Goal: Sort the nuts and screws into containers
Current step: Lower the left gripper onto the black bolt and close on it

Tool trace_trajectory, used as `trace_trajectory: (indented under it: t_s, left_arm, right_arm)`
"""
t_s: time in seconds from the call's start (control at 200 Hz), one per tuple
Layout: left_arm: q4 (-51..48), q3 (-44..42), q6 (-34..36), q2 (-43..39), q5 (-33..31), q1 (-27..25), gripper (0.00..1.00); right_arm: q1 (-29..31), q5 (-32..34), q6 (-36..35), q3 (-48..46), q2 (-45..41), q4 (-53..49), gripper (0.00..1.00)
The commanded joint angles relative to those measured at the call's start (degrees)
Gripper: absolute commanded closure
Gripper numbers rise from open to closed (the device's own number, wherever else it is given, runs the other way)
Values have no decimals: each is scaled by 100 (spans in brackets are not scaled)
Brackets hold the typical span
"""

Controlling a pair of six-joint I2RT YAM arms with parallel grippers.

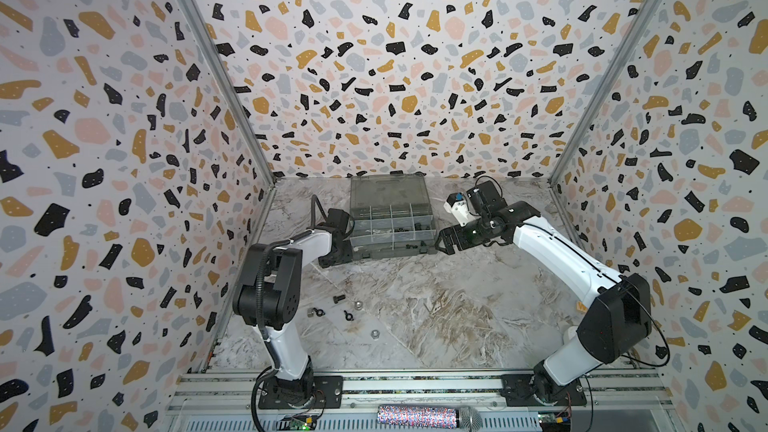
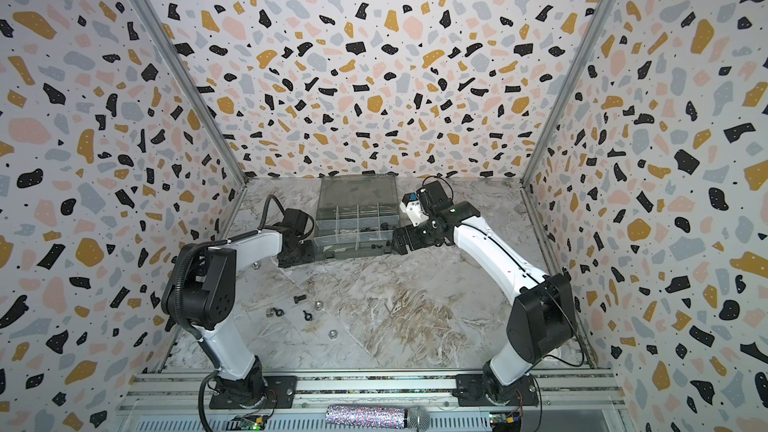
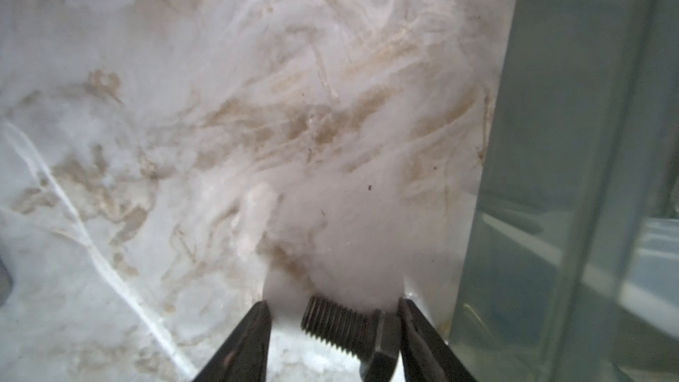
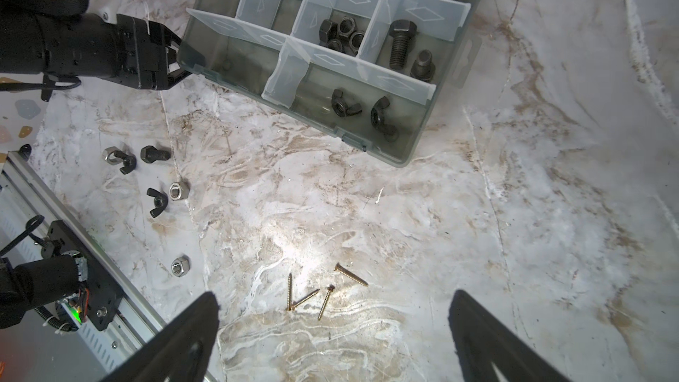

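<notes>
My left end effector [image 3: 333,305] stands half parted around a black bolt [image 3: 345,328] just beside the box [image 3: 551,178]. The head touches one finger and a gap shows at the thread tip, so I judge it not yet clamped. It looks like steel: stiff, dense, apt to roll, so I'd pinch across the hex head. My right end effector [image 4: 334,295] hangs wide open, and the bolt rests on the table [image 3: 183,104].
</notes>
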Motion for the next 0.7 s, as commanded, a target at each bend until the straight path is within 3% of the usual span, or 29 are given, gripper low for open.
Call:
trace_trajectory:
  t_s: [0.0, 0.155, 0.365, 0.691]
  left_arm:
    - [-14, 109, 125, 126, 65, 35, 48]
    - [-34, 80, 155, 153, 150, 38, 54]
    - [-158, 115, 243, 141, 157, 38, 73]
    - [-599, 416, 393, -169, 5, 45, 75]
  right_arm:
    - [-4, -27, -88, 158, -73, -194, 1]
    - [-11, 32, -46, 182, -20, -208, 1]
    - [-8, 29, 51, 209, 50, -189, 1]
    - [-8, 37, 128, 316, 55, -189, 1]
